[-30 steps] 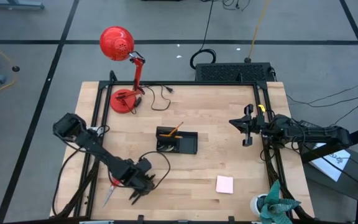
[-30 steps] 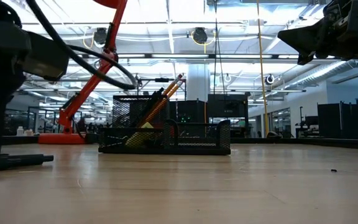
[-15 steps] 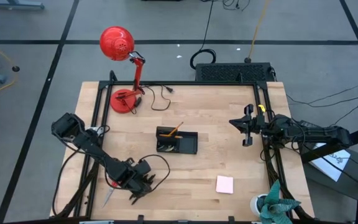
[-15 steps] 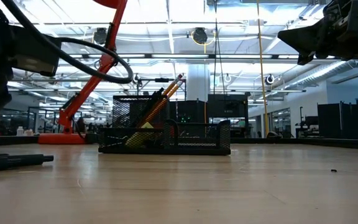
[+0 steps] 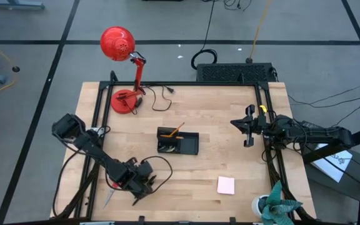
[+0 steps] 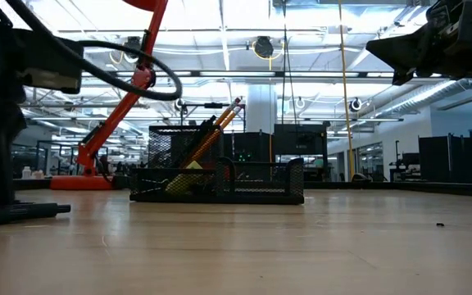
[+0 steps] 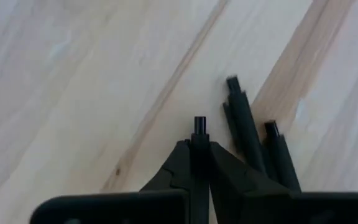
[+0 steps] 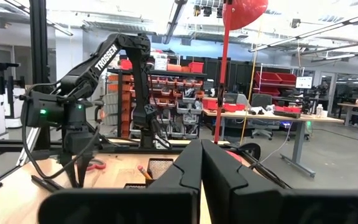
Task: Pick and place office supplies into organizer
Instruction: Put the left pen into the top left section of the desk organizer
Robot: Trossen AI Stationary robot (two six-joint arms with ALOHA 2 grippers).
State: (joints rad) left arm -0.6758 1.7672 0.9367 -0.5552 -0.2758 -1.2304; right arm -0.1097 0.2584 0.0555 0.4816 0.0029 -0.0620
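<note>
My left gripper (image 5: pixel 140 188) stands near the table's front left, pointing steeply down, shut on a black pen (image 7: pixel 199 134). Two more black pens (image 7: pixel 246 134) lie on the wood right beside it. The red-handled scissors (image 5: pixel 110 193) lie just left of that gripper. The black organizer (image 5: pixel 178 142) sits mid-table with an orange pencil (image 6: pixel 216 124) leaning out of it. A pink sticky-note pad (image 5: pixel 225 185) lies flat toward the front right. My right gripper (image 5: pixel 249 127) waits shut, raised by the right edge. My left gripper pinches the black pen between its two fingers, close to one end; that end (image 7: pixel 199 122) pokes out just past the fingertips. The fingers come from above, slanting down, and lie across the pen. The pen stays low over the wood, level with its neighbours.
A red desk lamp (image 5: pixel 122 69) stands at the far left corner, its cord (image 5: pixel 161 97) trailing on the wood. A larger black box (image 5: pixel 235 72) sits behind the far edge. A green plant (image 5: pixel 276 203) stands at the front right corner.
My left gripper has stayed over the pens while its wrist has rolled; the cable loop above it has swung. The right arm and the other things have kept still.
</note>
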